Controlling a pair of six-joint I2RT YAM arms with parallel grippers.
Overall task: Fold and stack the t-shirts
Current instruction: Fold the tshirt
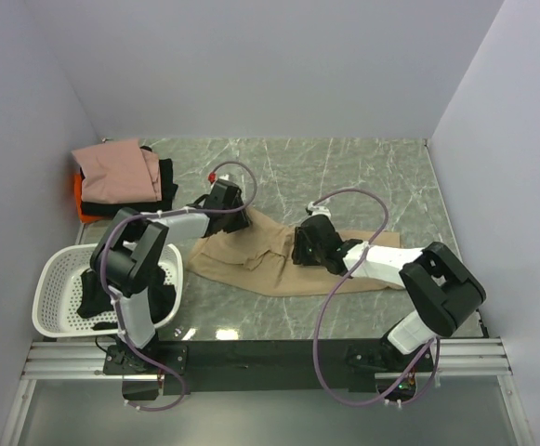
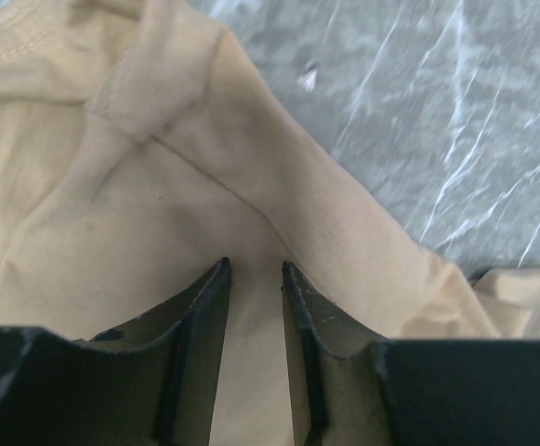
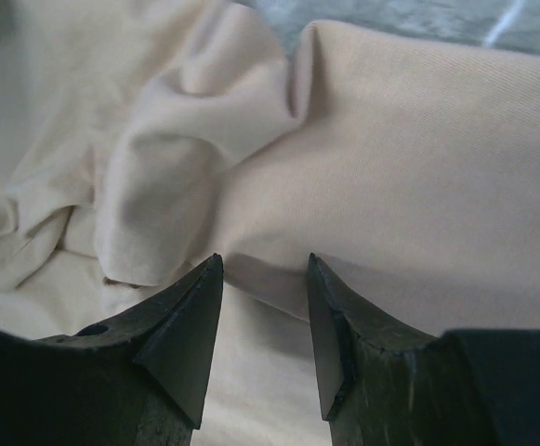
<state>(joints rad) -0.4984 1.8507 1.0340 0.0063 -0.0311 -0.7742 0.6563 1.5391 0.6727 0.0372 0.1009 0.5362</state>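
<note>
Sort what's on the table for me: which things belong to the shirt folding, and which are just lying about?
Job: tan t-shirt, spread mid-table under left gripper and right gripper; stack at back left, pink t-shirt on top, black t-shirt and orange t-shirt below.

Lying about: white basket, near left; dark cloth inside it may be another shirt, cannot tell.

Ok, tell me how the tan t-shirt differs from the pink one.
The tan t-shirt lies rumpled and spread mid-table; the pink t-shirt sits folded on a stack in the far-left corner. The left gripper and right gripper are at the tan t-shirt; neither is near the pink t-shirt. Both are plain cloth.
</note>
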